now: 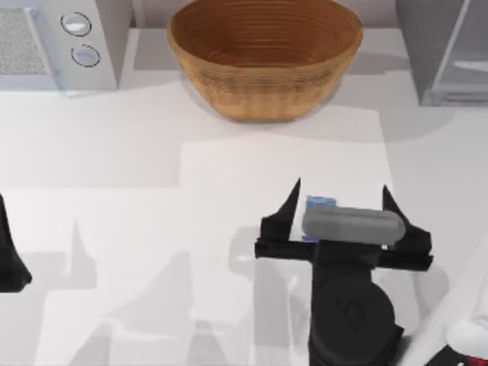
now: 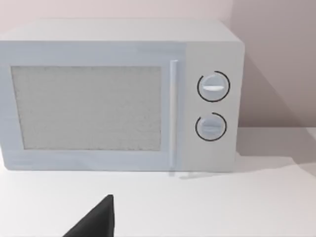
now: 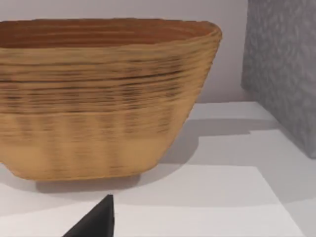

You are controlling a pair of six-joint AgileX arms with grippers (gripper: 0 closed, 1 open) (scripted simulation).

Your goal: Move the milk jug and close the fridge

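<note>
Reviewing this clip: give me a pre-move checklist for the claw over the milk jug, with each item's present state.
1. Right claw above the milk jug, near the table's right front in the top view: ok.
2. Right claw fingers spread wide: ok.
3. Jug sits between the fingers: ok, though the wrist hides most of it.
4. Jug upright and undamaged: cannot tell.
5. Fridge door shut: cannot tell.
6. Left claw parked at the left edge, clear of the basket and microwave: ok.
</note>
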